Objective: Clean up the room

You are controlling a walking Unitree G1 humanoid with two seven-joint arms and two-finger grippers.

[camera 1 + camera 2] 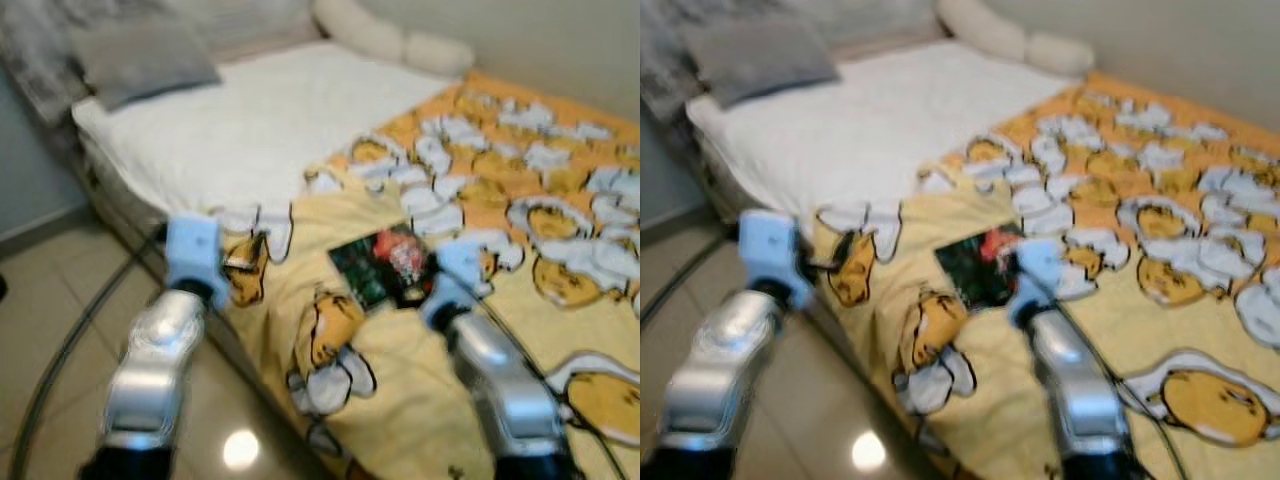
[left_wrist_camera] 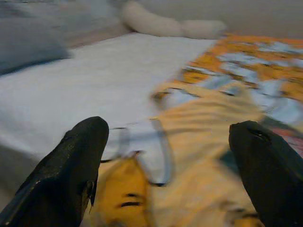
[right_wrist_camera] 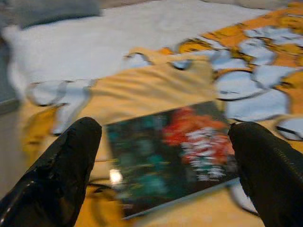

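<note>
A dark book with a red and green cover (image 1: 385, 268) (image 3: 173, 151) lies flat on the yellow egg-patterned blanket (image 1: 400, 380) near the bed's edge. My right gripper (image 3: 163, 165) is open and hovers just in front of the book, its fingers (image 3: 61, 170) spread narrower than the cover. My right wrist (image 1: 455, 270) sits beside the book's right side. My left gripper (image 2: 170, 175) is open too, held over the blanket's corner at the bed's edge, with its wrist (image 1: 195, 250) left of the book.
The bed has a white sheet (image 1: 250, 120), a grey pillow (image 1: 140, 55) at its head and a long cream bolster (image 1: 390, 35) by the wall. Tiled floor (image 1: 40, 320) lies left of the bed, with a dark cable (image 1: 70, 345) curving across it.
</note>
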